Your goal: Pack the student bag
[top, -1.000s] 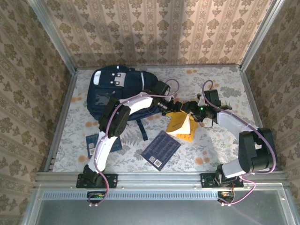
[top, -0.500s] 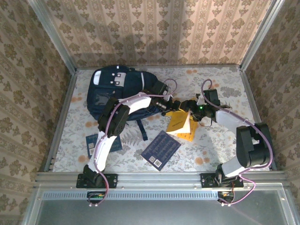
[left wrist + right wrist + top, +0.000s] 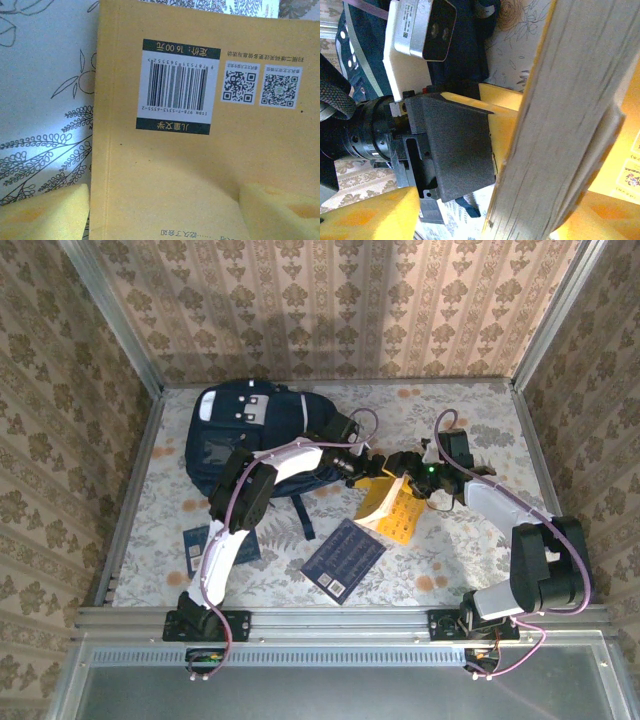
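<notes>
Top view: bag (image 3: 240,435) lies at the far left of the table (image 3: 470,420), buckle patch up, well apart from both grippers' fingertips. The left arm crosses over its right edge. Left gripper (image 3: 368,470) and right gripper (image 3: 405,480) meet mid-table at a yellow book (image 3: 390,510), which stands tilted, its lower edge on the table. One navy booklet (image 3: 343,558) lies flat near the book, on the near side. A second booklet (image 3: 198,545) lies by the left arm, partly under it.

Left wrist: the book's back cover (image 3: 165,165) faces the camera, with a barcode and two QR codes on it. Jaws spread wide, not clamped. One yellow pad (image 3: 45,215) sits off past the spine edge, over the table. The other pad (image 3: 280,210) overlaps the cover; contact can't be judged.

Right wrist: the page edge of the book (image 3: 545,140) runs diagonally between the right gripper's pads. Jaws released: one pad (image 3: 370,215) stands clear of the pages and the other (image 3: 605,215) is beside the cover. The left gripper's black body sits against the book's other face, yellow pad reaching it. Bag fabric (image 3: 360,45) is behind, upper left.
</notes>
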Available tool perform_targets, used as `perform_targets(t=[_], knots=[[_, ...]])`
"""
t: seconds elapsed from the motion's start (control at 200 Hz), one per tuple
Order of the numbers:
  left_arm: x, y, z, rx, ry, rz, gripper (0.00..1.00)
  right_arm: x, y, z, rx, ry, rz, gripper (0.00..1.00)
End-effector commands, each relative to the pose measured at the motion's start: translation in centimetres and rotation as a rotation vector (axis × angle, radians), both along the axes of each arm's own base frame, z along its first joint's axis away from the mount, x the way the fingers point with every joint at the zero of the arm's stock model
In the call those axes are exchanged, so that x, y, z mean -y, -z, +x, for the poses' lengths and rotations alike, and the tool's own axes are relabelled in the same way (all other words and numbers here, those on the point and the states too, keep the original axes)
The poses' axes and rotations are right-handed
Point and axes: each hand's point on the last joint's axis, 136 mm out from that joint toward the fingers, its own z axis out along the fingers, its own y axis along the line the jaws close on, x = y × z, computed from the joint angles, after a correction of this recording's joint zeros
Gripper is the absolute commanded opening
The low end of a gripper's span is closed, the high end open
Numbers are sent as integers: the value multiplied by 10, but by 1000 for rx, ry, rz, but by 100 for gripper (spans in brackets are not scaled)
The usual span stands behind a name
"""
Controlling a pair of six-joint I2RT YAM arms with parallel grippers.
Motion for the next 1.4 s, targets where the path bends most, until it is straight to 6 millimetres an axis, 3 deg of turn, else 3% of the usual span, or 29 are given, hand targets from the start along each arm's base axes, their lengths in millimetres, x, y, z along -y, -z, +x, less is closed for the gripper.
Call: perform_targets(t=[0.0,0.125,0.245,0.295,0.555,0.685,0.86,0.9,1.005,1.175,1.28,1.395], knots=[[2,9,-19,-21,39,20,80,-18,-28,-1,77,-67,73,68],[0,8,-18,-20,33,17,80,-15,-16,-6,35,-68,46,64],[-4,4,-13,-16,16,15,80,-7,-8,-11,18,-53,-11,48],[-6,-1,-10,-7,4,10,80,-3,-19,-14,49,-43,-27,44],[-31,-62,20,111,-66,-31,80,9,-17,-18,57,-14,-80,22],[-44,-92,29,165,-91,-47,81,12,-13,-16,56,1,-84,17],[-56,-111,30,212,-112,-40,81,17,-6,-10,47,26,-68,0],[-60,-115,29,227,-112,-30,81,20,-7,-8,52,38,-61,0],[-73,-128,30,276,-118,-7,84,24,-33,1,128,56,-51,0],[-110,-164,37,416,-182,36,95,24,-111,14,373,58,-44,0],[-128,-193,34,480,-190,17,95,9,-168,12,548,2,39,0],[-133,-225,18,492,-144,-103,94,-18,-229,-6,738,-141,150,0]])
